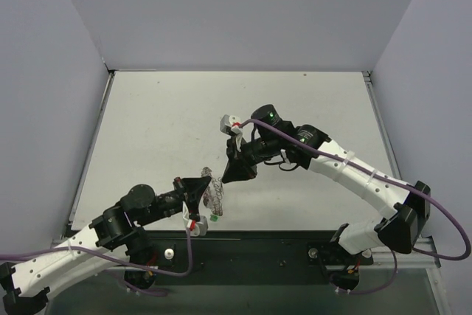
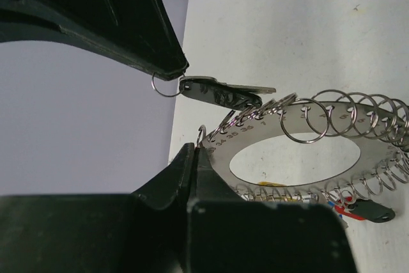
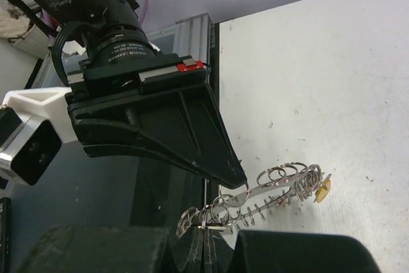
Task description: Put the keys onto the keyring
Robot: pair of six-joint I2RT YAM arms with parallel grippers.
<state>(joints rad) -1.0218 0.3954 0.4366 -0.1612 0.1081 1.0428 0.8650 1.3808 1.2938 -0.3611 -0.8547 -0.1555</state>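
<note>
Gripping the keyring [image 2: 300, 133] by its rim, the left gripper [image 2: 185, 110] holds it up. The right gripper [image 1: 237, 170] hovers near; its jaws are closed.

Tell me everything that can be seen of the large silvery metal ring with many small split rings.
The large silvery metal ring is a flat, shiny disc with an oval open centre and numbers printed along its band. Small wire split rings line its rim. It is held above the white table, the left gripper closed on its edge. A dark key hangs beside it.
</note>
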